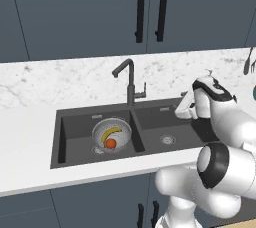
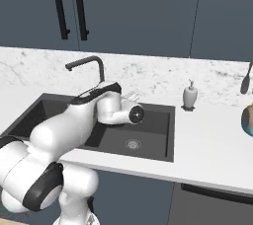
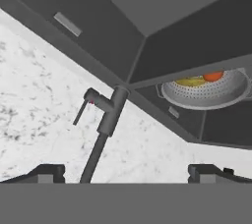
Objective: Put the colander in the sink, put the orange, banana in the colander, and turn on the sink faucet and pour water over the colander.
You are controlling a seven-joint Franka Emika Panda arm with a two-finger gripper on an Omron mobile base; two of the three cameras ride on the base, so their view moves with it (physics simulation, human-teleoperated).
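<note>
Left base view shows the colander [image 1: 112, 133] sitting in the left basin of the sink [image 1: 75, 144], with the banana [image 1: 110, 133] and the orange [image 1: 111, 143] already inside it, so what remains appears to be the water. The end effector [image 3: 126, 174], open wide and empty, faces the sink faucet [image 3: 104, 115] and its side lever [image 3: 81, 112], probably lining up to push it.

Right basin [image 1: 167, 127] lies free — colander [image 1: 111, 133] fills the left, faucet [image 1: 128, 81] standing behind.
</note>
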